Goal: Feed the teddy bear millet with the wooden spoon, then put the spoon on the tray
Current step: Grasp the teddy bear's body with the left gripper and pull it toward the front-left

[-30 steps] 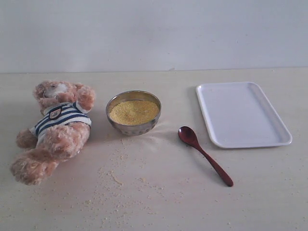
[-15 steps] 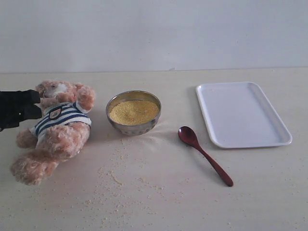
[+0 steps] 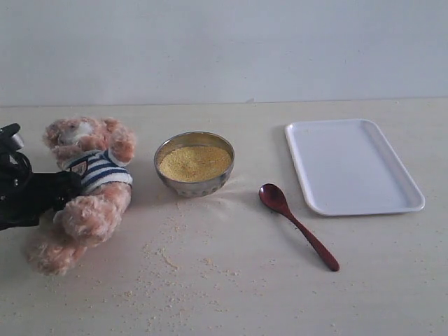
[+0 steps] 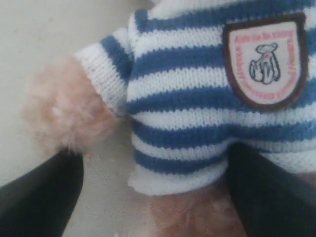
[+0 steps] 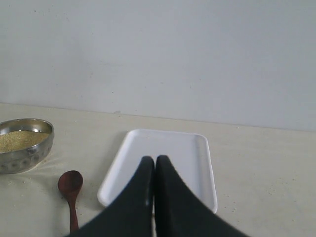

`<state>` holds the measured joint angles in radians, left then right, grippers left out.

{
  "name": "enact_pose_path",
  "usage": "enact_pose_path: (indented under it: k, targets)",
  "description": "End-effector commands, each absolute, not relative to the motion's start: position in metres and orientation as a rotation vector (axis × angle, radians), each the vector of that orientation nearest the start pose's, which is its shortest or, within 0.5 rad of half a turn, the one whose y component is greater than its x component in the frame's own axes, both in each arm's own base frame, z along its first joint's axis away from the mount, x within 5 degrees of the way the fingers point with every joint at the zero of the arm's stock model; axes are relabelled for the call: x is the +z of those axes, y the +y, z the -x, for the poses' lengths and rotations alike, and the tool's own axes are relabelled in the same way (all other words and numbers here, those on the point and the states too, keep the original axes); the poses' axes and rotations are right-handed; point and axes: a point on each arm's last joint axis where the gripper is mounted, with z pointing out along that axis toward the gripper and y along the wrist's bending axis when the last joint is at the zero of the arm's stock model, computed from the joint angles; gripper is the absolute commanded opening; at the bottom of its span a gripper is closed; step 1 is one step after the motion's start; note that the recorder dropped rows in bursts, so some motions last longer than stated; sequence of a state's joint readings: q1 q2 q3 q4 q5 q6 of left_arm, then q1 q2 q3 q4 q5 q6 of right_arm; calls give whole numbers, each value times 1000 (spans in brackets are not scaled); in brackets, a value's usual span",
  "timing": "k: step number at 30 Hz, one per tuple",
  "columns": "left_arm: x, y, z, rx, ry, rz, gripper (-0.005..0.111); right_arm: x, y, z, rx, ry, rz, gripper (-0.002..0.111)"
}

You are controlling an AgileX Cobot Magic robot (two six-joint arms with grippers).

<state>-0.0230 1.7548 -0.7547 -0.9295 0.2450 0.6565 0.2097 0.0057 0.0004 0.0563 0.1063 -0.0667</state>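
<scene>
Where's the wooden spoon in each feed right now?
Exterior view: the wooden spoon lies between the metal bowl and the tray.
Left wrist view: not in it; the teddy bear fills it.
Right wrist view: spoon between bowl and tray, handle cut off by the edge.
Shared landmark: the tray, in the exterior and right wrist views.

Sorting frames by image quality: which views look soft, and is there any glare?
Exterior view: flat, even light, faint shadows, mild sheen on the metal bowl. Left wrist view: knit on the teddy bear fairly sharp, dark fingers blurred. Right wrist view: right gripper soft, tray clear.
</scene>
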Motion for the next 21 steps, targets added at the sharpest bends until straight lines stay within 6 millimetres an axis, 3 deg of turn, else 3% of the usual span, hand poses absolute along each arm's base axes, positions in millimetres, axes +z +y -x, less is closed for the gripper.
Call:
enact_pose_path:
  k: [1, 5, 10, 16, 17, 21]
  targets:
    - [129, -33, -315, -486, 2580, 230, 76, 205, 12, -55, 159, 1569, 178, 0]
    - [133, -40, -326, -618, 2447, 222, 76, 205, 12, -55, 159, 1569, 178, 0]
    - [118, -45, -332, -673, 2472, 162, 76, 205, 12, -55, 159, 1569, 178, 0]
    - [120, -48, -353, -698, 2429, 117, 74, 205, 12, -55, 159, 1569, 178, 0]
    - [119, -48, -355, -698, 2431, 118, 71, 205, 12, -55, 159, 1569, 178, 0]
    - [110, -48, -358, -700, 2449, 125, 31, 205, 12, -55, 159, 1569, 178, 0]
